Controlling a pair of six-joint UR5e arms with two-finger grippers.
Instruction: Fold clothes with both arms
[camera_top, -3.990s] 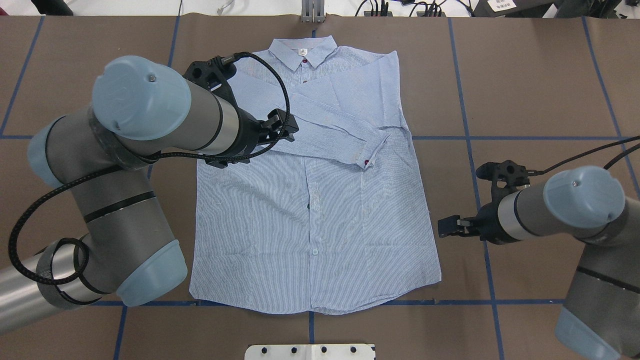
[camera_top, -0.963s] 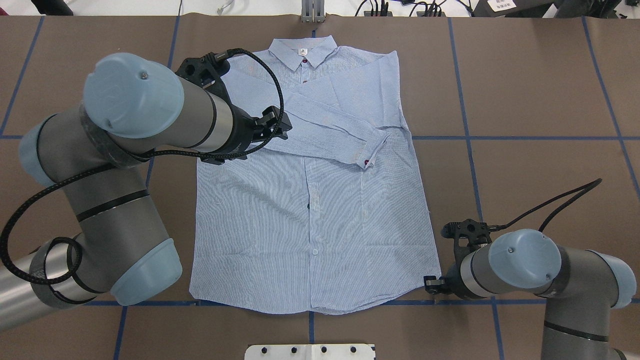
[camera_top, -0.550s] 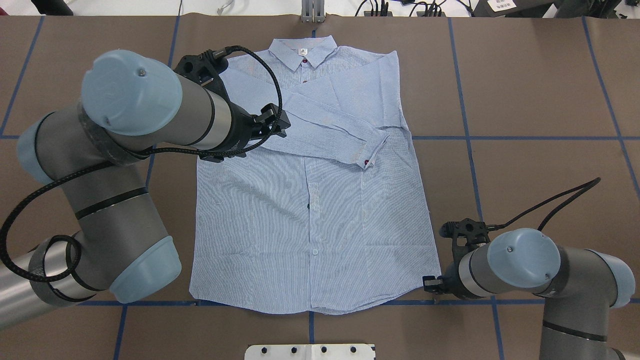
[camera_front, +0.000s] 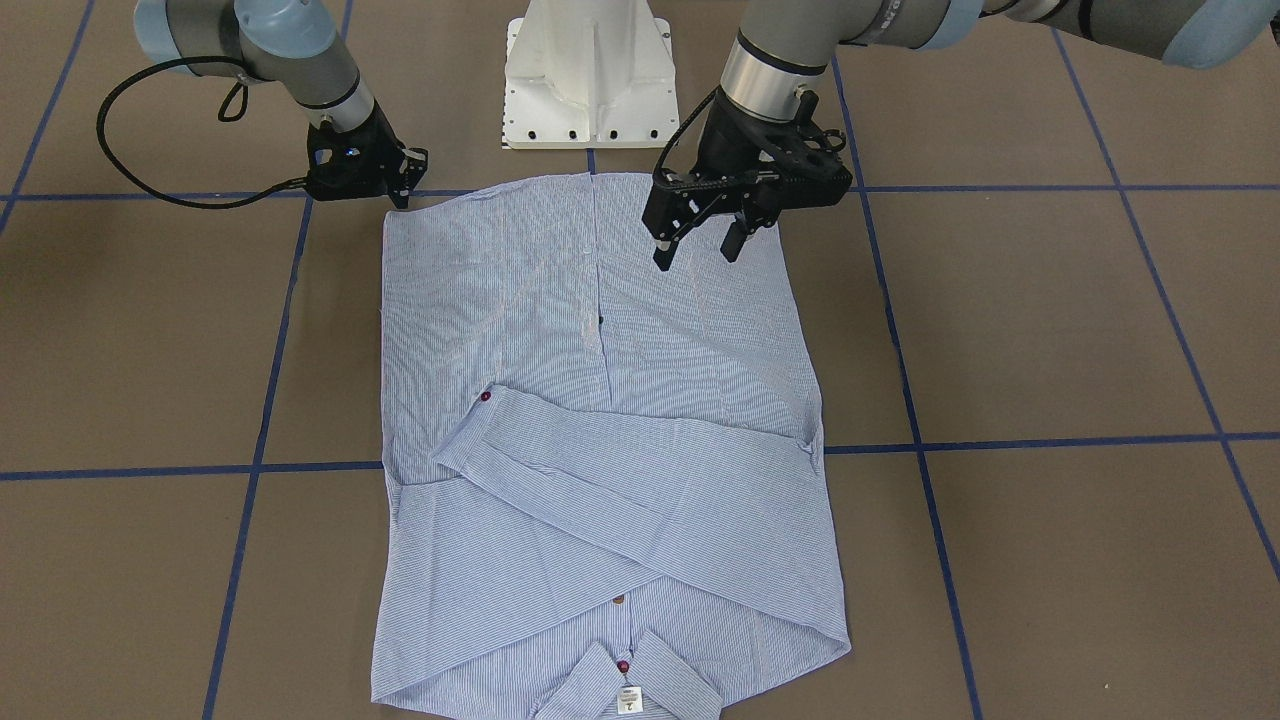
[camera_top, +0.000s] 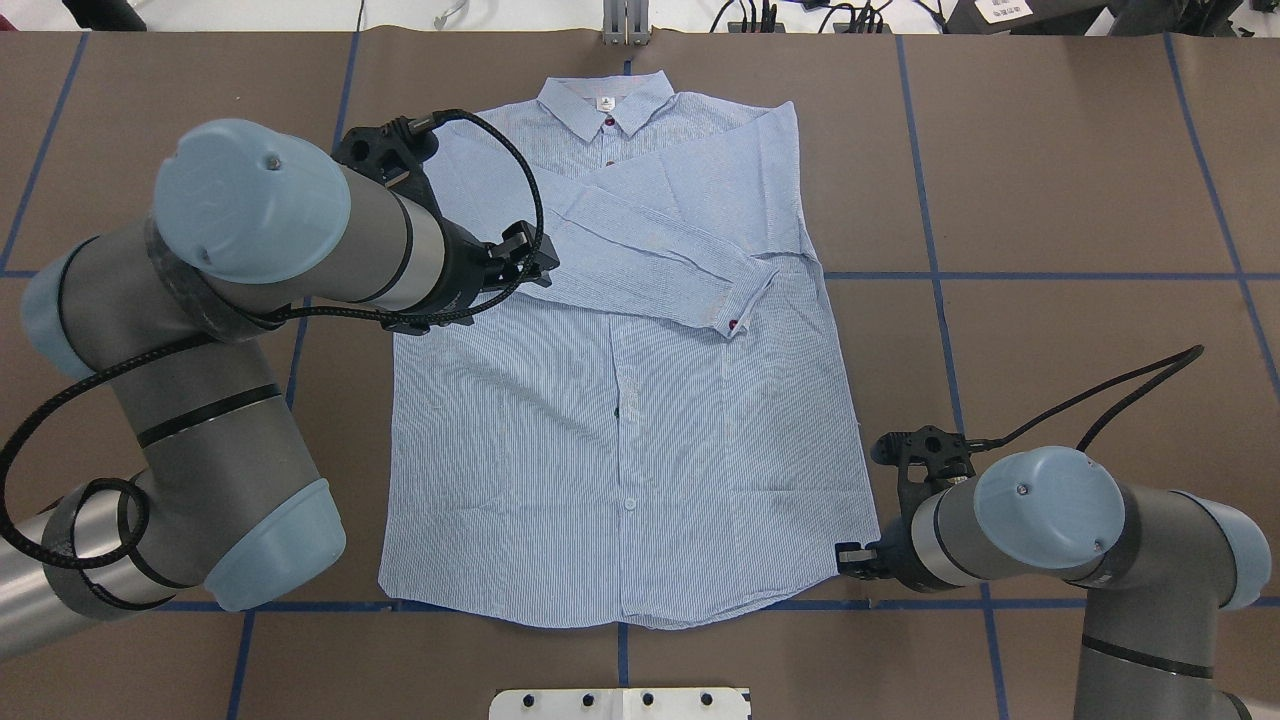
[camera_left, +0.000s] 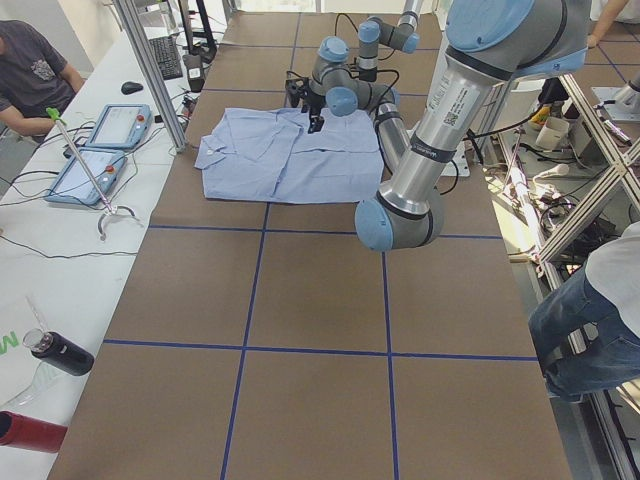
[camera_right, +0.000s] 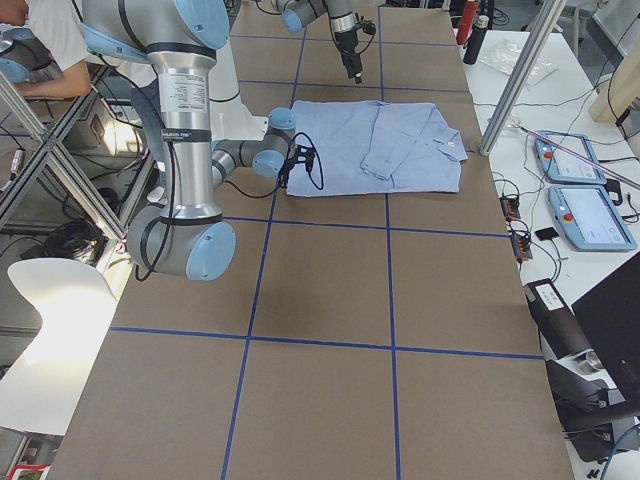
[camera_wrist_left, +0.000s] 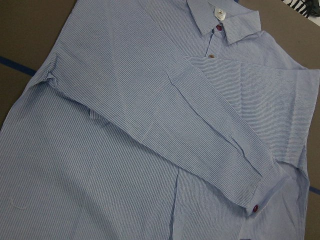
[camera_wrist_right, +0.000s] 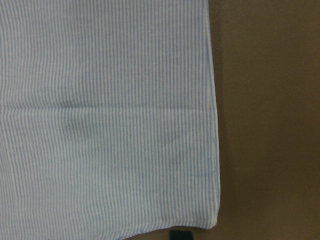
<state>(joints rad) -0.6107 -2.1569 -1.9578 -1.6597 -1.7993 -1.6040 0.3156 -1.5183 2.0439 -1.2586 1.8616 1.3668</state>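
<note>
Blue-and-white striped shirt (camera_top: 620, 450) lies flat, front up, in the middle of the brown table (camera_top: 1050, 200). Its collar (camera_top: 605, 100) points toward the far edge and its hem (camera_top: 620, 612) toward the near edge. One sleeve (camera_top: 650, 265) is folded slantwise across the chest; the other seems tucked beneath it. The body lies at full length, so I judge the sleeve stage done and the body folds not yet begun. My left gripper (camera_front: 697, 253) hovers above the shirt's left side, fingers (camera_front: 661, 250) spread, holding nothing. My right gripper (camera_top: 848, 556) sits low at the hem's right corner. Its fingers are shut; I cannot tell whether they are pinching cloth.
</note>
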